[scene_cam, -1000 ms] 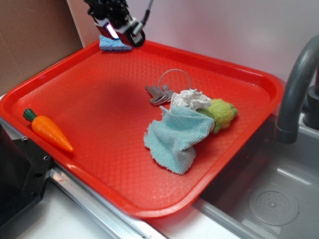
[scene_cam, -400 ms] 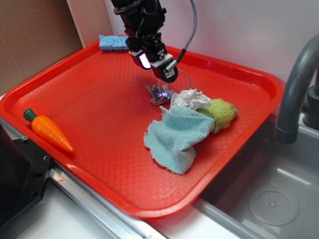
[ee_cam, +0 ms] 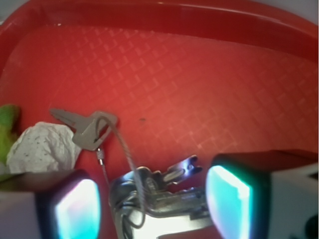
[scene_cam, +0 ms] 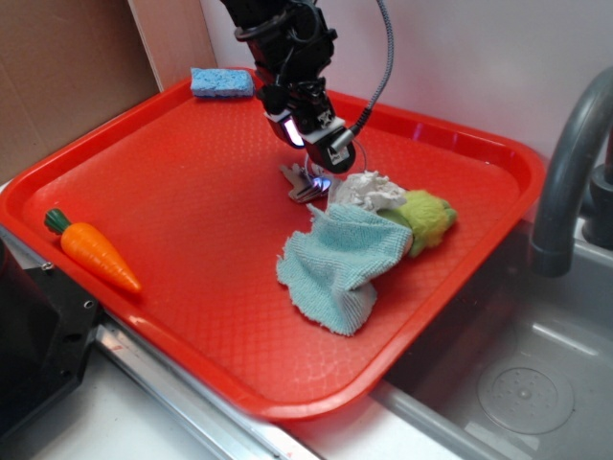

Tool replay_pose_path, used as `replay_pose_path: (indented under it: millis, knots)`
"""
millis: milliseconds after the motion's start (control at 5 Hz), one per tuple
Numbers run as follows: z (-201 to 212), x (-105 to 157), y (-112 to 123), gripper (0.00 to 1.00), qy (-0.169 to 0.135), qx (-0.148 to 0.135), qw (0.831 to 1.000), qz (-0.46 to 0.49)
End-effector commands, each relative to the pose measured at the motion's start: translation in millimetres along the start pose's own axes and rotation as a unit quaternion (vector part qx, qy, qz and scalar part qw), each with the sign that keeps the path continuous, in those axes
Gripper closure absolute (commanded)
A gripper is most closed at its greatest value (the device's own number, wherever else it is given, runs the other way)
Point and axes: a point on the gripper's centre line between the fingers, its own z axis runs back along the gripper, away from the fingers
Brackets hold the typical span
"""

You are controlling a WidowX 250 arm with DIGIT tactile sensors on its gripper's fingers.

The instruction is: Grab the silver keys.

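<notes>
Claw = gripper (ee_cam: 152, 196), spread wide, nothing pinched yet. Two glowing pads (ee_cam: 77, 209) stand well apart in wrist view, one each side of the main key bunch.

Silver keys (ee_cam: 159, 196) lie flat on red tray (scene_cam: 144, 192), right under the claw and between the pads. Straight down is the way to go, judging by that. No sideways hop needed.

Long way of the bunch: runs pad to pad, roughly, key tips poking toward the right-side pad in wrist view. So a squeeze would prob. push along the keys, not across them. Could slide or bunch up; a small twist of the claw might help, but only a guess.

One key (ee_cam: 84, 127) sits apart from the bunch, out on the thin wire ring (ee_cam: 122, 152), just beside the white crumpled cloth (ee_cam: 42, 147). Outside the pads. Would likely dangle if bunch gets lifted.

From silver keys (scene_cam: 305, 184) in outside view: white cloth touching or nearly so, green soft thing (scene_cam: 426, 216) past it, blue rag (scene_cam: 335, 264) near on front side. Carrot (scene_cam: 96, 251) and blue sponge (scene_cam: 221, 81) well apart.

Height of pads over tray: close, but touching or not, can't tell.
</notes>
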Motion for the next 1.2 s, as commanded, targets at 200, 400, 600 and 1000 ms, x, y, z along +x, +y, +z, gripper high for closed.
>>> replay_pose_path:
  millis: [200,400,600,1000]
  knots:
    - [7.5,-1.9,-13.9,1.00,-0.008,0.007,1.000,0.010]
    - [34.5,-4.2,-16.5,1.00,-0.025,0.035,0.999,0.031]
    - [92.1,-27.2,-10.1,1.00,-0.068,0.081,0.986,0.132]
    - [203.1,-51.5,-19.1,1.00,-0.050,0.202,0.913,0.350]
